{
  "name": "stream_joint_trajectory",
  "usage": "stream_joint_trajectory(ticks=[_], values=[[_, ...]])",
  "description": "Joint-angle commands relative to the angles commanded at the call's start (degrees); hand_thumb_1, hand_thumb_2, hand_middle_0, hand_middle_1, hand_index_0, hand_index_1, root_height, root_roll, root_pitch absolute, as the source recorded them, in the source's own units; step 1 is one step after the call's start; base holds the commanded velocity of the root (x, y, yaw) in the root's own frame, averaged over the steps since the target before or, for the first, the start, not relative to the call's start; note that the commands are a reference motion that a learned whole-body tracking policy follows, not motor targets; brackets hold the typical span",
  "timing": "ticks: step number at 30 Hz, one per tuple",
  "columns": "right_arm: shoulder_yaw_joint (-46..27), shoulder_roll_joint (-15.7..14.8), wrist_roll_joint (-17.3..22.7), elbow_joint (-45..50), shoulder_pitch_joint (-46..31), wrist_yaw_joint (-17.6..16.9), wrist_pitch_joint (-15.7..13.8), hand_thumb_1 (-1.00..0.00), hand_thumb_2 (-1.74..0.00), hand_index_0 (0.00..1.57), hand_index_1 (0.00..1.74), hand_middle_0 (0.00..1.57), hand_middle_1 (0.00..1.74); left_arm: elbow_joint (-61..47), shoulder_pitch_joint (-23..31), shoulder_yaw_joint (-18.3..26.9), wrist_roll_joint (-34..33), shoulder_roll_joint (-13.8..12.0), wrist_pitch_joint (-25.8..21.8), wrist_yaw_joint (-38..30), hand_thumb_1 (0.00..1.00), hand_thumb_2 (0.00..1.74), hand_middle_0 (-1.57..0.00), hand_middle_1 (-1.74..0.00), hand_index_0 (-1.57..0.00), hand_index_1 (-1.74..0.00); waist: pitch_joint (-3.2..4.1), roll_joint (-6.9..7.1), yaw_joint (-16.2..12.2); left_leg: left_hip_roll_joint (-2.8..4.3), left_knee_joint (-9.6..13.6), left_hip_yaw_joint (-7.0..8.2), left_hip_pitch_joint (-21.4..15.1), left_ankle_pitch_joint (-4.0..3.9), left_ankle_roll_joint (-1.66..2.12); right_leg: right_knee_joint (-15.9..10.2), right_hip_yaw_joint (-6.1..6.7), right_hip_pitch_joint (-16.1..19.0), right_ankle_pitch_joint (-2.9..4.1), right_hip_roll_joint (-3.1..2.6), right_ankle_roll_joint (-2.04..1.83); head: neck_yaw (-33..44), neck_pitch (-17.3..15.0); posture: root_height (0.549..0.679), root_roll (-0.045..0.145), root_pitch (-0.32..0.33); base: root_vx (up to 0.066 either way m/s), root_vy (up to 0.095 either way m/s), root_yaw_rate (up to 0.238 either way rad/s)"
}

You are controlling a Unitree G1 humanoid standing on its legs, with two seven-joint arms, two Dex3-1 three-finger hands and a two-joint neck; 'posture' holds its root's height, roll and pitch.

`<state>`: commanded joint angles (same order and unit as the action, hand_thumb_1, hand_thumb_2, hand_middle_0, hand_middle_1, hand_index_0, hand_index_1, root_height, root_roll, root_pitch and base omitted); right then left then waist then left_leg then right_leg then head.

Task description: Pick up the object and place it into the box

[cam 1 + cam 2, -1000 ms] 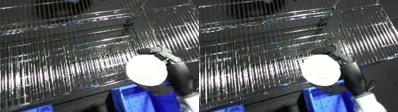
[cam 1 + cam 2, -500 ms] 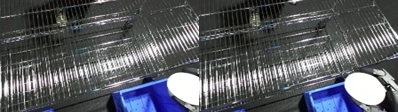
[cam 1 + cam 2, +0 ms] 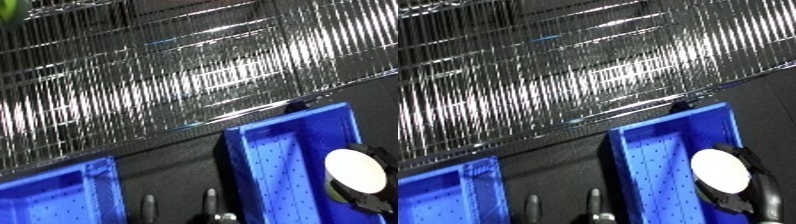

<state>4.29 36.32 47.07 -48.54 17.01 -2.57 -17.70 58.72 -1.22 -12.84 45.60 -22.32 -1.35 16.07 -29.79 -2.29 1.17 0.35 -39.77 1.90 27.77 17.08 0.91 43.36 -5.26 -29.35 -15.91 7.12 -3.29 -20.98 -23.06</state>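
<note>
A white round object point(image 3: 354, 172) sits in my right hand point(image 3: 368, 202), whose black fingers curl round its lower and right edges. Hand and object hang over the right side of a blue bin point(image 3: 266, 165) with a dotted floor, at the lower right of both views. I cannot tell whether the object touches the bin's floor. My left hand shows at the bottom edge of both views.
A wire shelf point(image 3: 178, 75) with shiny bars fills the upper half. A second blue bin point(image 3: 53, 200) stands at the lower left, with a dark gap between the two bins. Two grey upright fingers of my left hand show at the bottom edge.
The camera has tilted down, so the shelf has slid up and the bins have come into view. My right hand has carried the white object from the shelf front down over the right bin.
</note>
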Motion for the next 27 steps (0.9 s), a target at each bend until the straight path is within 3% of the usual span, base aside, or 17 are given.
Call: stream_joint_trajectory(ticks=[4,12,18,23,27], values=[[-0.12,-0.44,1.61,-6.48,1.54,2.5,1.31,-0.4,-0.7,0.63,0.7,0.63,0.7,0.55,-0.67,-0.23,-0.37,-0.21,0.5,0.21,0.0,0.0,0.0,0.0,0.0,0.0,0.0,-0.27,0.49,-0.27,-0.09,-0.06,-0.19,0.11,-0.06,0.17,-0.21,0.35,-0.2,-0.07,0.08,-1.43,-0.86,0.637,0.047,0.055,0.011,-0.005,0.043],[0.8,-1.19,-0.06,-14.11,4.72,4.4,1.84,0.0,0.0,0.0,0.0,0.0,0.0,2.18,-1.52,-0.65,-0.75,-0.33,0.49,1.43,0.0,0.0,0.0,0.0,0.0,0.0,0.0,-0.63,1.11,-0.59,0.09,-0.1,-0.88,0.03,-0.01,0.9,-0.38,0.68,-0.59,-0.09,0.02,-1.37,-1.36,0.636,0.048,0.043,0.017,0.001,0.038],[1.51,-1.9,-1.85,-14.66,4.79,5.94,2.71,0.0,0.0,0.0,0.0,0.0,0.0,2.63,-1.7,-0.48,-1.02,-0.09,0.58,1.81,0.0,0.0,0.0,0.0,0.0,0.0,0.32,-0.46,1.23,-0.52,0.16,-0.16,-0.95,-0.14,0.13,1.31,-0.54,0.57,-0.81,-0.19,-0.07,-0.11,-1.18,0.635,0.047,0.041,0.008,0.003,0.013],[2.07,-2.97,-1.27,-14.82,4.34,10.17,4.59,0.0,0.0,0.0,0.0,0.0,0.0,3.0,-2.0,0.04,-1.11,0.11,0.78,1.79,0.0,0.0,0.0,0.0,0.0,0.0,0.74,-0.26,1.44,-0.34,-0.06,-0.2,-0.93,-0.17,0.22,1.72,-0.7,0.58,-1.12,-0.15,-0.09,1.6,-0.54,0.634,0.047,0.039,0.009,0.006,0.027],[3.32,-3.8,-3.07,-14.48,4.08,12.65,4.73,0.0,0.0,0.0,0.0,0.0,0.0,3.11,-2.19,0.34,-1.54,0.08,0.89,1.77,0.0,0.0,0.0,0.0,0.0,0.0,1.16,-0.09,1.77,-0.26,-0.01,-0.35,-0.87,-0.43,0.33,2.09,-0.89,0.53,-1.37,-0.1,-0.11,3.15,-0.54,0.633,0.046,0.039,0.007,0.002,0.051]])
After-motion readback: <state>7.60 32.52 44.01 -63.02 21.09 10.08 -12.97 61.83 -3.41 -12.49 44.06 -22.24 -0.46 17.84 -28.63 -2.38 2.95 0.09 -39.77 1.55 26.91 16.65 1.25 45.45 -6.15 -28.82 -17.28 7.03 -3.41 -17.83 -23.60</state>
